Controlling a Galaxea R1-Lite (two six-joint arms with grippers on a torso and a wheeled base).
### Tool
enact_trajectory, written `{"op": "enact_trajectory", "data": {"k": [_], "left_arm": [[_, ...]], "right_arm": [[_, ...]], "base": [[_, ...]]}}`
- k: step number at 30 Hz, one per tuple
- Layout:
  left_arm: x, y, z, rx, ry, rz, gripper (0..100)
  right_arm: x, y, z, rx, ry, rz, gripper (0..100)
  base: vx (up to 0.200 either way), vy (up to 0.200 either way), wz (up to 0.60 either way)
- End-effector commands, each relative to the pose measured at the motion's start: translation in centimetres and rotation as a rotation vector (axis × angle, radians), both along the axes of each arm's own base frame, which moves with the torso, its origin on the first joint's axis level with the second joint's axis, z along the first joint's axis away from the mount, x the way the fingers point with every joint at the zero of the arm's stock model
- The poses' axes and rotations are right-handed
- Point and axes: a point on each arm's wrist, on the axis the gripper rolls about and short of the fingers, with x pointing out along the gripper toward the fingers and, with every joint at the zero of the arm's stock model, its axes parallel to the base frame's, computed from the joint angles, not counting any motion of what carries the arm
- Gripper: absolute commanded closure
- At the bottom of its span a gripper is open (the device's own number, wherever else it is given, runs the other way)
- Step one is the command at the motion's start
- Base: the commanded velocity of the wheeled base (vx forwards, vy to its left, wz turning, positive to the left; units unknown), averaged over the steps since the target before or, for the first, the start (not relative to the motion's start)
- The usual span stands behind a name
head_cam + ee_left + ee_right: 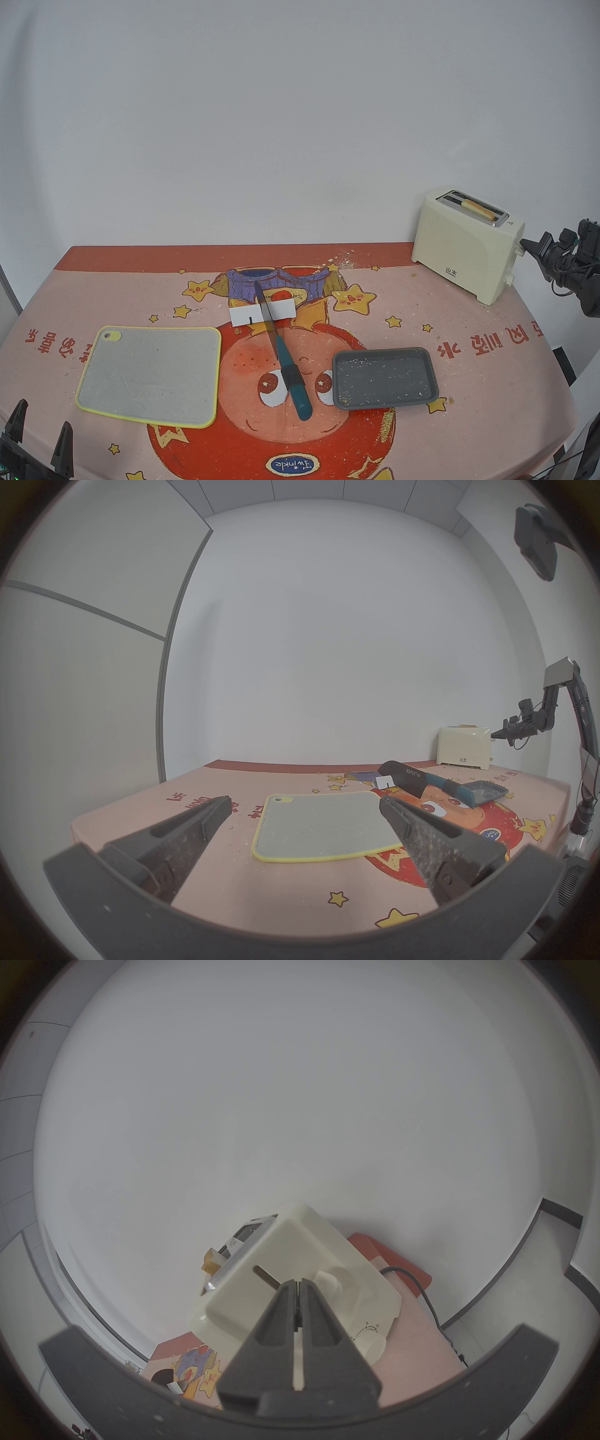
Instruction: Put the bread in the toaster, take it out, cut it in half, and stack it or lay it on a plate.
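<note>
Bread [479,209]: one slice, on edge in a slot of the toaster [465,247], crust just above the rim, upper right of the head view. Right gripper [537,245]: at the right edge of that view, fingers pressed together with nothing between them, tip just beside the toaster's lever end; contact cannot be told. Closed fingers probably suit pushing the lever rather than gripping. Left gripper [40,419]: lower left corner, jaws spread wide and empty, parked short of the cutting board [150,375], apparently idle until cutting. Cutting board: left of centre, bare. Knife [284,356]: centre of the table [487,350], between board and plate, handle toward the lower edge, blade across a white card [240,315], likely laid so for easy pickup. Plate [384,378]: grey, rectangular, right of centre, crumbs only.
</note>
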Motion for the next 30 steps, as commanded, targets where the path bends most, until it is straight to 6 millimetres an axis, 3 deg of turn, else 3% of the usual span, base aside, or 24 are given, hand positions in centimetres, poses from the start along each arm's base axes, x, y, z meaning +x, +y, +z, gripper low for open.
{"op": "enact_trajectory", "data": {"k": [1,17,30], "left_arm": [[0.0,0.0,-0.5,0.0,0.002,0.001,0],[0.0,0.0,-0.5,0.0,0.002,0.001,0],[0.0,0.0,-0.5,0.0,0.0,0.001,0]], "right_arm": [[0.3,-0.3,-1.2,0.009,0.032,-0.004,100],[0.8,-0.5,-3.0,0.02,0.083,-0.004,100],[0.8,-0.4,-3.0,0.018,0.082,0.0,100]], "base": [[0.0,0.0,0.0],[0.0,0.0,0.0],[0.0,0.0,0.0]]}}
